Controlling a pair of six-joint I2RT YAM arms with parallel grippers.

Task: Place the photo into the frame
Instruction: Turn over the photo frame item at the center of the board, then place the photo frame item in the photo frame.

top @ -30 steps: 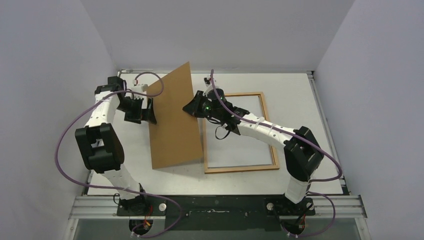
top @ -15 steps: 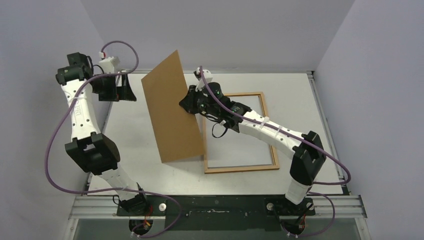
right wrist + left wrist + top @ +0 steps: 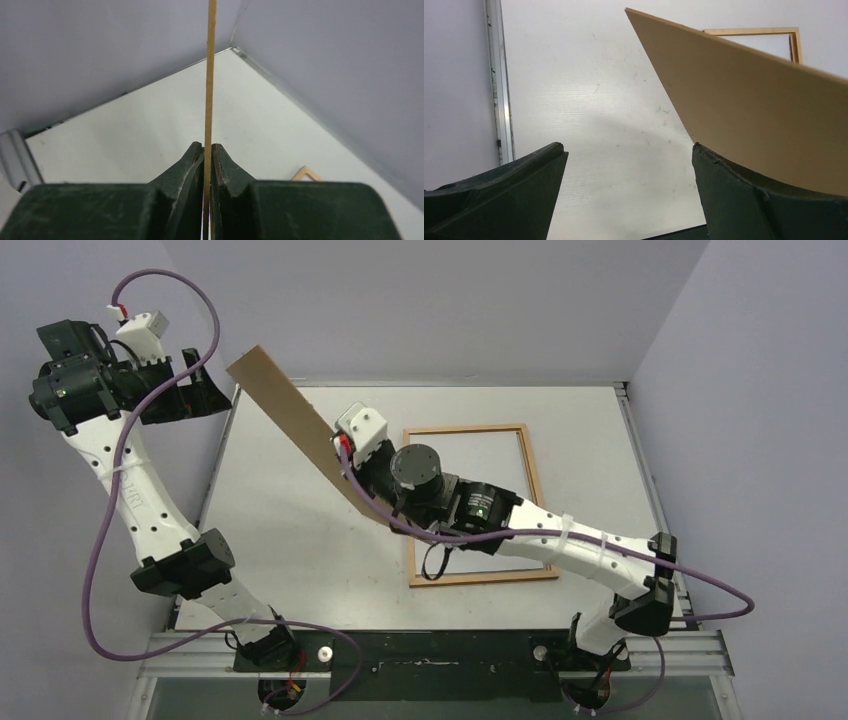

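Observation:
The light tan wooden frame lies flat on the table at the right; a corner shows in the left wrist view and in the right wrist view. The area inside it is white; I cannot tell whether that is the photo's back or bare table. No printed photo face is in view. My right gripper is shut on the brown fibreboard backing sheet and holds it raised, seen nearly edge-on. My left gripper is open and empty, high at the far left, beside the sheet.
The white table is walled by grey panels at the left, back and right. A metal rail runs along its left edge. The right arm reaches across the frame's left half.
My left gripper rose up and to the far left. My right arm swung the sheet left and up, turning it nearly edge-on to the top camera.

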